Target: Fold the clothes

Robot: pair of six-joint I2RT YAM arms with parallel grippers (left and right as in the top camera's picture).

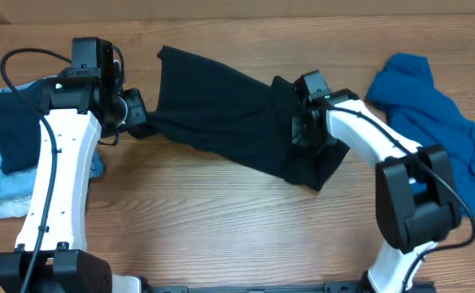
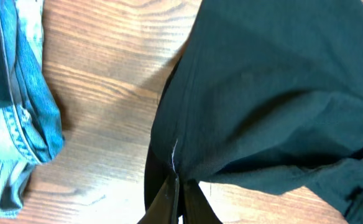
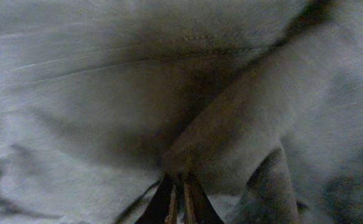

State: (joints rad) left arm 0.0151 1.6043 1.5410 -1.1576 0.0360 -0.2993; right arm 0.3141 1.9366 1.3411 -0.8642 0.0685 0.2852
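Note:
The black garment (image 1: 221, 114) lies stretched across the middle of the table, from my left gripper (image 1: 140, 122) to my right gripper (image 1: 301, 137). In the left wrist view the left gripper (image 2: 176, 182) is shut on a corner of the black cloth (image 2: 275, 93), which hangs a little above the wood. The right wrist view is filled with the same black fabric (image 3: 107, 93), and the right gripper (image 3: 181, 183) is pinched shut on a raised fold of it. A teal-blue garment (image 1: 433, 114) lies crumpled at the far right, untouched.
Light-blue denim jeans (image 1: 2, 191) lie at the left edge with a dark navy cloth (image 1: 10, 134) on top, under the left arm; the jeans (image 2: 20, 118) also show in the left wrist view. Bare wooden tabletop (image 1: 221, 220) stretches in front of the black garment.

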